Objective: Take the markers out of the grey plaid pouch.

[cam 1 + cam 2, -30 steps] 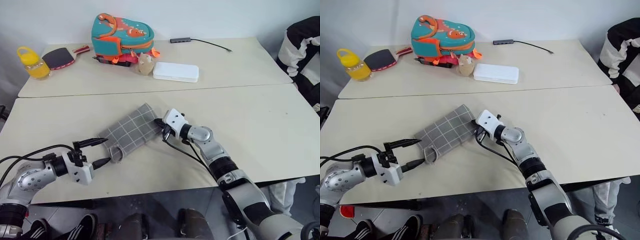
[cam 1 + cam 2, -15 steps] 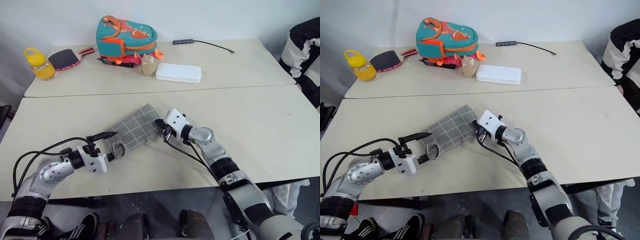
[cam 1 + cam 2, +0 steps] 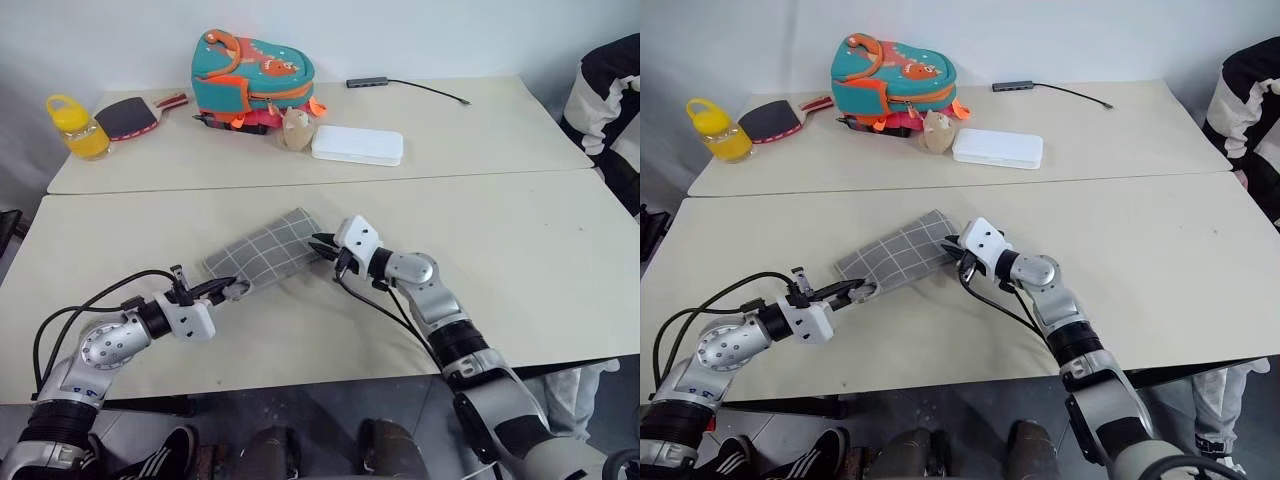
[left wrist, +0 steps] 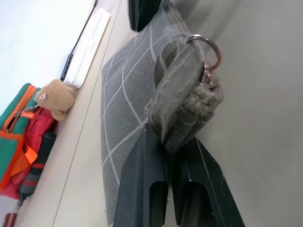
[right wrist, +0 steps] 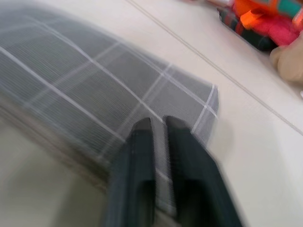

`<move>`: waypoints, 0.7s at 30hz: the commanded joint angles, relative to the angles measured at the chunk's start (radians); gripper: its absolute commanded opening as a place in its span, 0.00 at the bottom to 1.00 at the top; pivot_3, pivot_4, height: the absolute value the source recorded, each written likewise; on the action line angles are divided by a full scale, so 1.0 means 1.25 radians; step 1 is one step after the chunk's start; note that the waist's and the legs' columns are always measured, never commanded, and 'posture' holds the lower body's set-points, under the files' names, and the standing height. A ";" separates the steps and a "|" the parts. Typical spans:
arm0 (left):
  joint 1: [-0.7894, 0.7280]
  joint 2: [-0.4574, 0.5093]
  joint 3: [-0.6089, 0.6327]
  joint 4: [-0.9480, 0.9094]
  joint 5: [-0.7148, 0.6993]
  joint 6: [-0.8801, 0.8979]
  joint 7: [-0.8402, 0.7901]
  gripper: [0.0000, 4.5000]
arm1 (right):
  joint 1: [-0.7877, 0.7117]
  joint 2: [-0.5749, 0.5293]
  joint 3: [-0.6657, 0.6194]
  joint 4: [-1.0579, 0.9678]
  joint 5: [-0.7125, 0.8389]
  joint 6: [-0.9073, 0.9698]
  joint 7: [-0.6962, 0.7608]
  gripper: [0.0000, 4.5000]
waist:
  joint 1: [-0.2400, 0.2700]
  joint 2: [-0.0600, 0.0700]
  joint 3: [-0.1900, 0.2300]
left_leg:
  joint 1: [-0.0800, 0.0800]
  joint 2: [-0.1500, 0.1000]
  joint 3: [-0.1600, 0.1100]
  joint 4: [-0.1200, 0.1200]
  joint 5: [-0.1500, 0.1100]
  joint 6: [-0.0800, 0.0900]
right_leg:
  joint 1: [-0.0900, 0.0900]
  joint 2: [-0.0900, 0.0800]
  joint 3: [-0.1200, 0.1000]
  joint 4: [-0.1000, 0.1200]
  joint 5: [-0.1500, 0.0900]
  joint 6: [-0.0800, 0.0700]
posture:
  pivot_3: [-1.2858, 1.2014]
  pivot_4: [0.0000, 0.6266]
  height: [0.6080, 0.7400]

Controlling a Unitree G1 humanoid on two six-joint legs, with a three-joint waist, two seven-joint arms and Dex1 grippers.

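Grey plaid pouch (image 3: 265,254) lying flat on the near table (image 3: 520,260), a little left of centre, its long axis running from near-left to far-right; no markers visible outside it. Left gripper (image 3: 228,288) at the pouch's near-left end, fingers pressed together on the small fabric loop (image 4: 182,101) with its metal ring (image 4: 204,53), as the left wrist view shows. Right gripper (image 3: 323,247) at the pouch's far-right end, its fingers (image 5: 142,142) slightly parted over the fabric; whether they pinch it cannot be told. On the far table: teal-and-orange backpack (image 3: 252,68), white flat box (image 3: 357,146), yellow bottle (image 3: 73,127), paddle (image 3: 125,117), cable (image 3: 405,86); a person's striped sleeve (image 3: 610,100) at far right.
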 commanded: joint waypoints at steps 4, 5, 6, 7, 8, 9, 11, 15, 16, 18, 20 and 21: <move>0.021 -0.036 0.007 -0.073 -0.126 0.090 -0.052 0.00 | 0.022 -0.162 0.038 -0.172 -0.109 -0.133 0.047 0.68 | -0.001 -0.001 0.001 | 0.000 0.000 0.000 0.000 -0.001 0.000 | 0.000 0.000 0.000 -0.001 0.000 0.000 | 0.52 0.24 1.00; 0.019 -0.040 0.009 -0.083 -0.138 0.099 -0.058 0.00 | 0.018 -0.184 0.050 -0.177 -0.140 -0.164 0.040 0.68 | -0.001 -0.002 0.001 | 0.000 0.000 0.000 0.000 -0.001 0.000 | 0.000 0.000 0.000 -0.001 0.000 0.000 | 0.52 0.24 1.00; 0.018 -0.043 0.011 -0.088 -0.145 0.104 -0.062 0.00 | 0.015 -0.196 0.056 -0.179 -0.158 -0.185 0.035 0.68 | -0.002 -0.002 0.001 | 0.000 0.000 0.000 0.000 -0.001 0.000 | 0.000 0.000 0.000 -0.001 0.000 0.000 | 0.52 0.24 1.00; 0.016 -0.047 0.014 -0.101 -0.157 0.119 -0.066 0.00 | 0.015 -0.200 0.054 -0.184 -0.157 -0.195 0.028 0.68 | -0.002 -0.003 0.002 | 0.000 0.001 0.001 0.000 -0.001 0.000 | 0.000 0.000 0.000 -0.001 0.000 0.000 | 0.52 0.24 1.00; 0.010 -0.051 0.016 -0.112 -0.165 0.131 -0.069 0.00 | 0.010 -0.208 0.058 -0.182 -0.179 -0.217 0.013 0.68 | -0.003 -0.003 0.002 | 0.000 0.001 0.001 0.000 0.000 -0.001 | 0.000 0.001 0.000 -0.001 0.000 0.000 | 0.52 0.24 1.00; 0.006 -0.056 0.017 -0.126 -0.175 0.149 -0.072 0.00 | 0.005 -0.216 0.063 -0.174 -0.212 -0.232 -0.009 0.68 | -0.004 -0.003 0.002 | 0.000 0.001 0.001 0.000 0.000 -0.001 | 0.000 0.001 0.000 -0.002 0.000 0.000 | 0.52 0.24 1.00; -0.001 -0.063 0.019 -0.146 -0.179 0.174 -0.075 0.00 | 0.002 -0.230 0.074 -0.155 -0.248 -0.247 -0.018 0.68 | -0.004 -0.003 0.002 | 0.000 0.001 0.001 0.000 0.000 -0.001 | 0.000 0.001 0.000 -0.001 0.000 0.000 | 0.52 0.24 1.00; 0.001 -0.066 0.017 -0.159 -0.183 0.185 -0.095 0.00 | -0.017 -0.242 0.073 -0.122 -0.309 -0.289 -0.089 0.68 | -0.004 -0.003 0.002 | 0.000 0.001 0.001 0.000 0.000 -0.001 | 0.000 0.001 0.000 -0.002 0.000 0.000 | 0.52 0.24 1.00; 0.003 -0.066 0.015 -0.163 -0.184 0.184 -0.101 0.00 | -0.019 -0.241 0.073 -0.118 -0.318 -0.297 -0.103 0.68 | -0.004 -0.003 0.002 | 0.000 0.001 0.001 0.000 0.000 -0.001 | 0.000 0.001 0.000 -0.002 0.000 0.000 | 0.52 0.24 1.00; 0.004 -0.068 0.015 -0.168 -0.184 0.184 -0.107 0.00 | -0.022 -0.241 0.084 -0.103 -0.336 -0.307 -0.112 0.68 | -0.004 -0.003 0.002 | 0.000 0.001 0.001 0.000 0.000 -0.001 | 0.000 0.001 0.000 -0.002 0.000 0.000 | 0.52 0.24 1.00; 0.005 -0.073 0.017 -0.171 -0.189 0.186 -0.111 0.00 | -0.021 -0.234 0.088 -0.091 -0.335 -0.308 -0.116 0.59 | -0.004 -0.003 0.002 | 0.000 0.001 0.001 0.000 0.000 -0.001 | 0.000 0.002 0.000 -0.002 0.000 0.000 | 0.52 0.24 1.00; 0.005 -0.076 0.017 -0.173 -0.192 0.189 -0.113 0.00 | -0.020 -0.229 0.090 -0.085 -0.336 -0.309 -0.121 0.53 | -0.004 -0.003 0.002 | 0.000 0.001 0.001 0.000 0.000 -0.001 | 0.000 0.002 0.000 -0.002 0.000 0.000 | 0.52 0.24 1.00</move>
